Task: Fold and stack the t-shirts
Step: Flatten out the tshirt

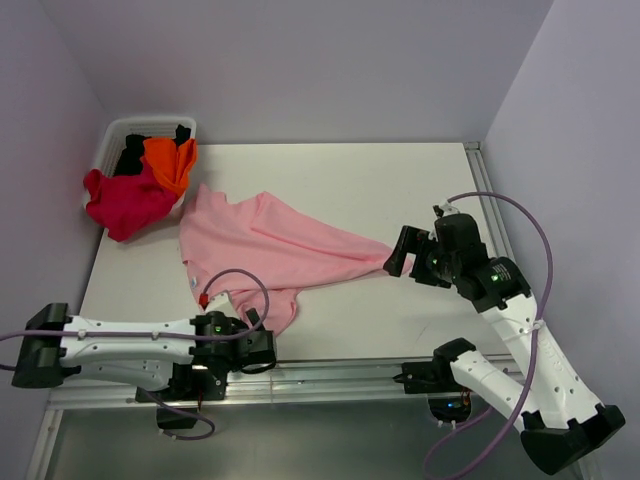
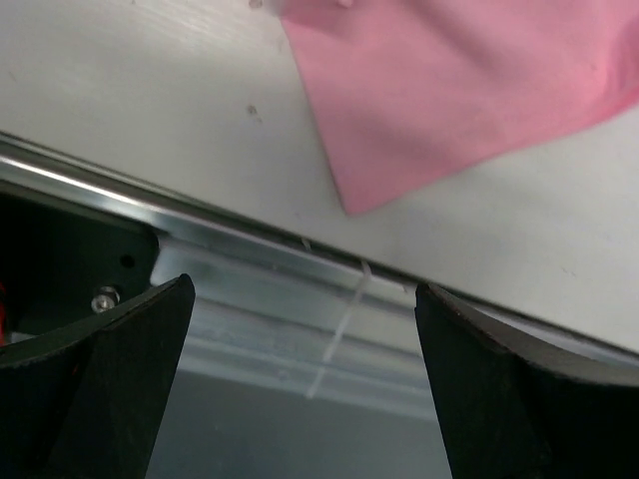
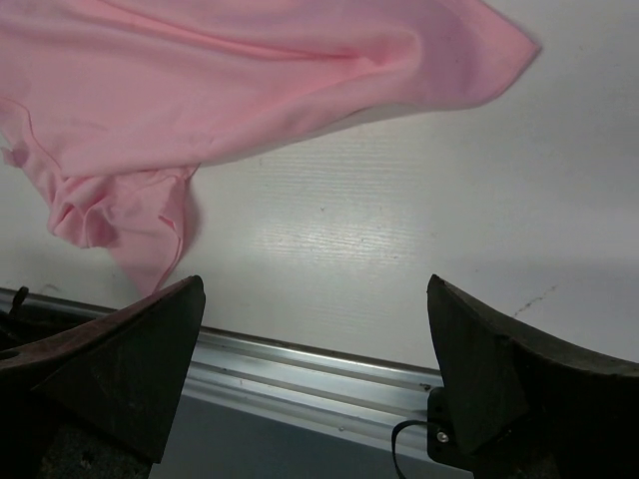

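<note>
Your left hand [image 2: 303, 289]: wide, empty, over the counter [image 1: 400, 180] edge.
Your right hand [image 3: 315, 284]: wide, empty.
Your pink shirt [image 1: 270, 245]: rumpled, unfolded.

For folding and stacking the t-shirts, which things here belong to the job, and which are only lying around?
Belong to the job:
pink t-shirt, unfolded on the table
crimson t-shirt, hanging over the basket rim
orange t-shirt and black t-shirt, in the basket

Only there:
the white basket itself
the table
metal rail at the near edge
</note>
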